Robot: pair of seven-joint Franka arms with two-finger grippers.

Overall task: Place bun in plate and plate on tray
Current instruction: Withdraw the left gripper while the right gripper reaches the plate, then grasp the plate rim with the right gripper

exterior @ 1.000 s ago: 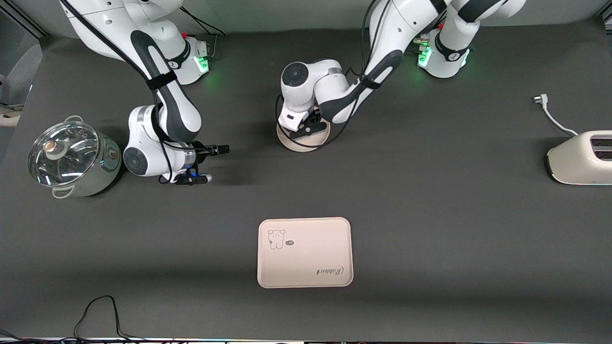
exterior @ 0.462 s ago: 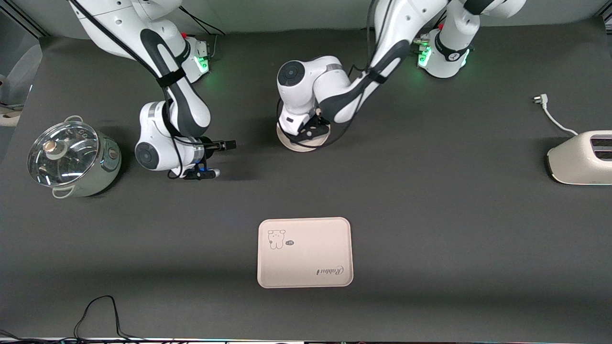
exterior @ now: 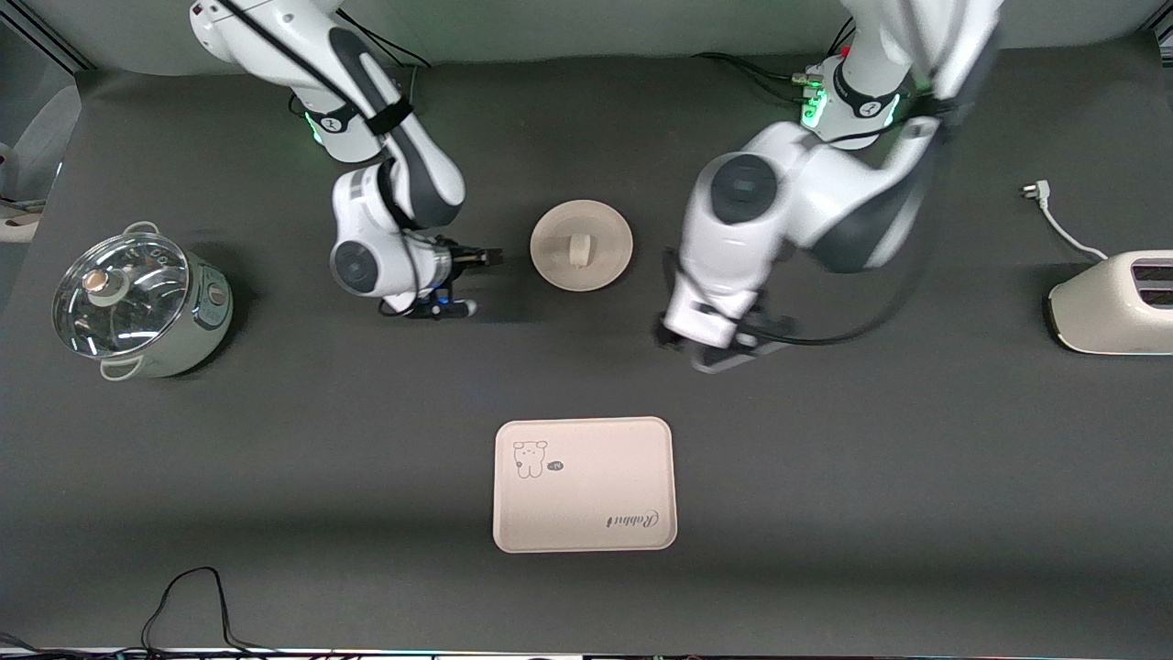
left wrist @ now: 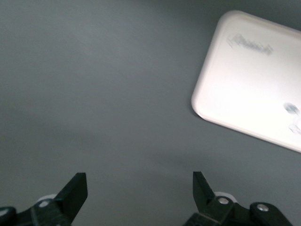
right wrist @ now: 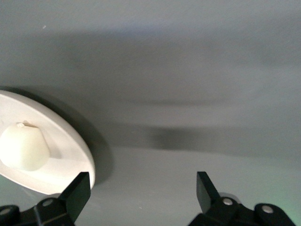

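Here the bun [exterior: 579, 248] sits at the middle of the plate [exterior: 605, 229], which rests on the bench [exterior: 871, 477] between the two arms. The tray [exterior: 586, 513], bare, lies on the bench nearer the front camera than the plate, well apart from it. The left gripper [left wrist: 139, 192] hangs over bare bench toward the left arm's end, fingers spread wide and holding nothing. The right gripper [right wrist: 142, 190], likewise wide open and empty, is low just beside the plate's rim.
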